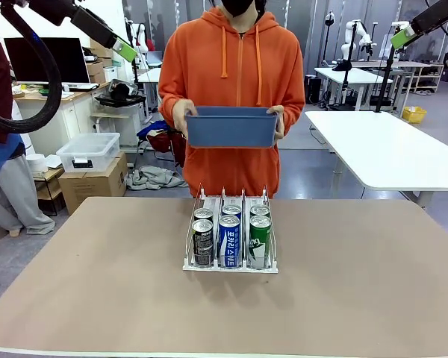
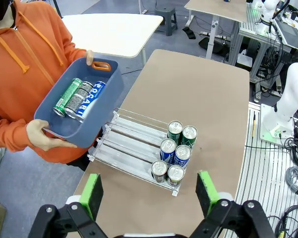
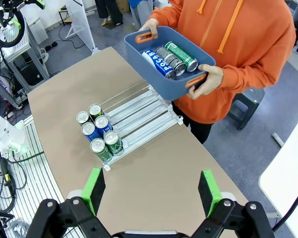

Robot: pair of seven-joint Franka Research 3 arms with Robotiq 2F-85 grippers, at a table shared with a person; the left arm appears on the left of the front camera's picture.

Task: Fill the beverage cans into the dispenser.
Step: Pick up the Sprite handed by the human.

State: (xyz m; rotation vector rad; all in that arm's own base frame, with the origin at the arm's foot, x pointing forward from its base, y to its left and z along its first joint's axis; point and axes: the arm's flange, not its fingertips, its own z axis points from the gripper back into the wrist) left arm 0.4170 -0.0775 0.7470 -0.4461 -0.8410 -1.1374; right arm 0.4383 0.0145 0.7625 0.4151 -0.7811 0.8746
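Hanging high with jaws spread wide and empty, the left gripper [image 2: 149,192] and right gripper [image 3: 151,191] overlook the dispenser [image 2: 129,141], six beverage cans [image 1: 229,237] at its near end, while the blue tub [image 1: 231,127] held by the person [image 1: 239,67] at the far side offers three more, so the next move likely calls for a far reach to grasp one lying there.

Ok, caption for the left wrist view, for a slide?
Open left end effector above the dispenser, six cans upright at one end; a person holds a blue tub with three more cans.

Front view: wall of blue tub [image 1: 231,127] hides its contents; front beverage cans [image 1: 229,240] largely screen the dispenser's [image 1: 230,267] rear row.
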